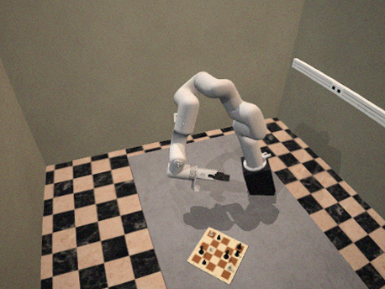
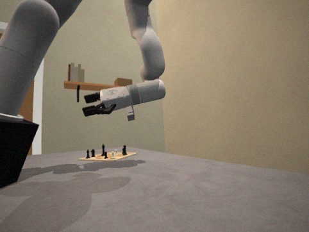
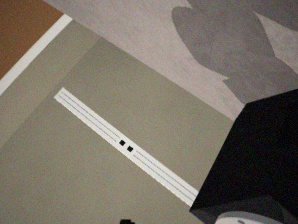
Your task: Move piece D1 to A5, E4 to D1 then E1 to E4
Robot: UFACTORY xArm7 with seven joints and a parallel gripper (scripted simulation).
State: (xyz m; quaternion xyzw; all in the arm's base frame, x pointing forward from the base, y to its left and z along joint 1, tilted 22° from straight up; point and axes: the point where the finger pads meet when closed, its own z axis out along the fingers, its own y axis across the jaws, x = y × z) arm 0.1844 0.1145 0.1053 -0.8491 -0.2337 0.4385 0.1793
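Note:
The chessboard (image 1: pixel 211 266) (image 2: pixel 129 155) lies flat on the grey table with several upright pieces, black and pale. In the top view, a pale piece (image 1: pixel 211 233) and a black piece (image 1: pixel 219 237) stand near its far corner. A pale piece (image 1: pixel 230 268) stands near the close corner, and a tall black piece (image 1: pixel 226 255) right of the middle. Edge labels are too small to read, so I cannot tell which pieces are on D1, E4 and E1. My gripper (image 1: pixel 224 177) (image 2: pixel 84 104) is open and empty, held roughly level, high above the table and away from the board.
The black robot base (image 1: pixel 259 182) (image 2: pixel 14 150) (image 3: pixel 250 160) stands at the table's far side in the top view, with the fingers pointing toward it. A white wall rail (image 1: pixel 349 96) (image 3: pixel 100 121) shows on the wall. A shelf (image 2: pixel 96 85) with books hangs behind. The wrist view shows no board.

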